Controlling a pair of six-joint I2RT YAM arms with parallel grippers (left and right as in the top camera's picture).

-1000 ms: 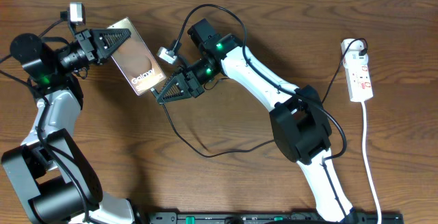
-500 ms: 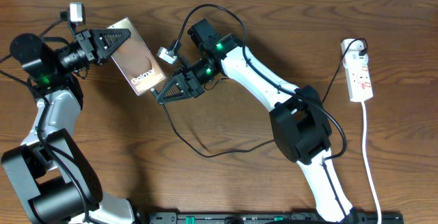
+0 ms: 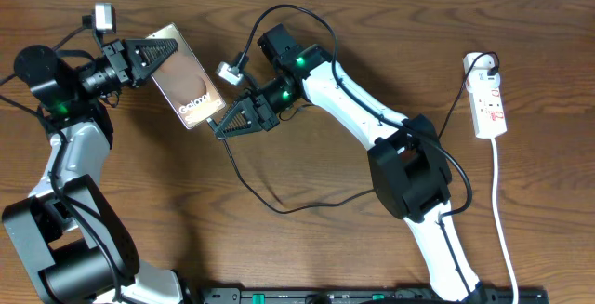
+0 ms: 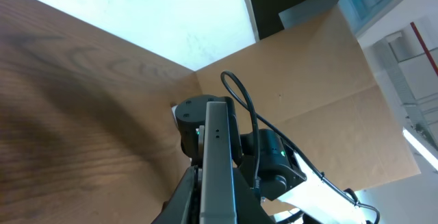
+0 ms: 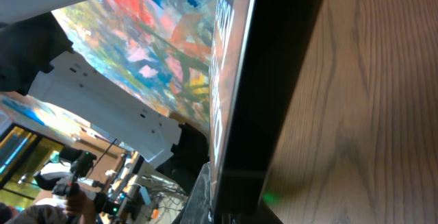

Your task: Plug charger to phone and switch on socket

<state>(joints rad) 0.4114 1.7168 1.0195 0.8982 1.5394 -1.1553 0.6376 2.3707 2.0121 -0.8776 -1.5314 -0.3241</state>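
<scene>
left gripper (image 3: 170, 49) clamps the phone (image 3: 189, 85) near the table's (image 3: 158, 192) far-left corner, long axis diagonal. right gripper (image 3: 218, 129), closed on the charger (image 3: 249, 189) tip, points at the phone's near short edge, just beside it.

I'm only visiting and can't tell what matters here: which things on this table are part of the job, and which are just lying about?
Part of the job: phone, held in the left gripper; black charger cable; white power strip.
Just there: wooden table; dark rail along its near edge.
</scene>
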